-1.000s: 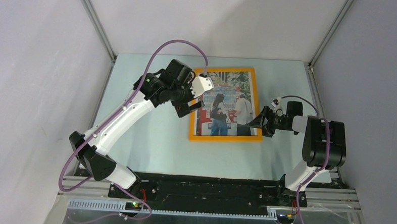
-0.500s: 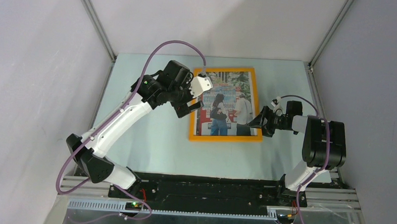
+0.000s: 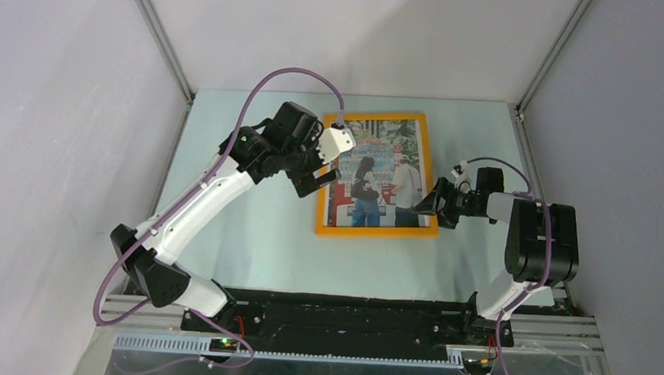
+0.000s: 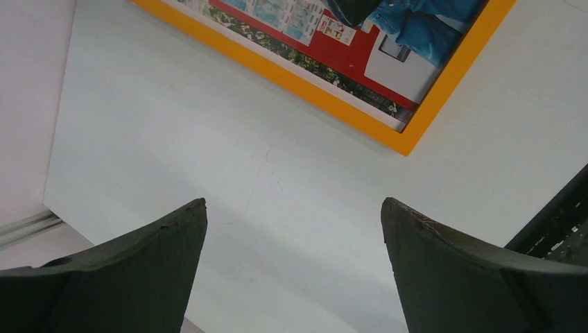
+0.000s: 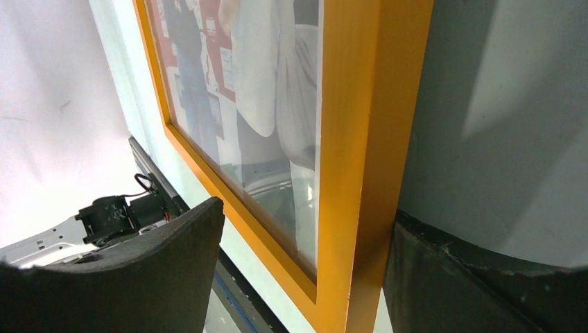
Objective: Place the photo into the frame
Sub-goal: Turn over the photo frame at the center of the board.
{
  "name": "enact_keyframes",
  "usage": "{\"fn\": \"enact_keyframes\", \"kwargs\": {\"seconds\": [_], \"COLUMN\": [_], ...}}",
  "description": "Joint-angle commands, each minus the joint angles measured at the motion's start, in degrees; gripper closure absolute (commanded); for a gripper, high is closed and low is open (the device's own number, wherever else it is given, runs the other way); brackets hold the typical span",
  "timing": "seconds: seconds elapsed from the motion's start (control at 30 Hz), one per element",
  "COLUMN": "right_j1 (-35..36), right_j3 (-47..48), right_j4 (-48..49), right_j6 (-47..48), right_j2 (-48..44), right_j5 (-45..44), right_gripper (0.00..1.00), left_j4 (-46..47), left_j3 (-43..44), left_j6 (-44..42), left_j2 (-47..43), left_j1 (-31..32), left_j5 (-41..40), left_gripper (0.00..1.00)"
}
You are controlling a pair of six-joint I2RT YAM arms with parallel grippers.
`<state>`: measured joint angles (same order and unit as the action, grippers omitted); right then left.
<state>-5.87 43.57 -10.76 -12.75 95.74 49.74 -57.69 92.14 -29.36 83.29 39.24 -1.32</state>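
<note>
On the tabletop (image 3: 259,235) the frame's (image 3: 373,231) edge, photo (image 3: 388,177) inside, sits between our parted right fingers (image 5: 139,263), ahead of our wide-open, empty left fingers (image 4: 125,277).

Pale tabletop (image 3: 259,235) w/ white enclosure walls (image 3: 62,100), metal rail (image 3: 347,350) at near edge.

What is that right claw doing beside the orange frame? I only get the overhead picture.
Observer: The right gripper is open, its jaws straddling the right-hand rail of the frame.
Operator: Is the picture properly inside?
Observer: The photo lies within the frame, its white border running along the rail's inner edge.
Operator: And the left claw?
Observer: The left gripper is wide open with nothing in its jaws, above bare table, a frame corner ahead of it.
</note>
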Motion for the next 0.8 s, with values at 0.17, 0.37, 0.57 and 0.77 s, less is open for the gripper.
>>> {"fn": "enact_keyframes", "kwargs": {"seconds": [0.17, 0.37, 0.57, 0.77], "right_j1": [1.1, 1.8, 3.1, 5.0], "right_j3": [0.8, 1.4, 2.2, 2.7], "right_j4": [-2.3, -2.9, -4.2, -5.4], "right_j6": [2.6, 2.6, 3.0, 3.7], "right_j2": [-1.3, -0.7, -0.2, -1.3], "right_j5": [-3.9, -3.8, -3.8, -4.9], "right_gripper": [0.19, 0.19, 0.18, 0.18], "left_j4": [2.0, 2.1, 2.1, 2.1], "left_j3": [-0.5, -0.2, -0.3, -0.3], "left_j6": [1.1, 1.1, 1.1, 1.1], "left_j2": [-2.1, -1.1, -1.0, -0.7], "left_j1": [-0.3, -0.3, -0.2, -0.2], "left_j5": [-0.1, 0.0, -0.1, -0.1], "left_gripper": [0.00, 0.00, 0.00, 0.00]}}
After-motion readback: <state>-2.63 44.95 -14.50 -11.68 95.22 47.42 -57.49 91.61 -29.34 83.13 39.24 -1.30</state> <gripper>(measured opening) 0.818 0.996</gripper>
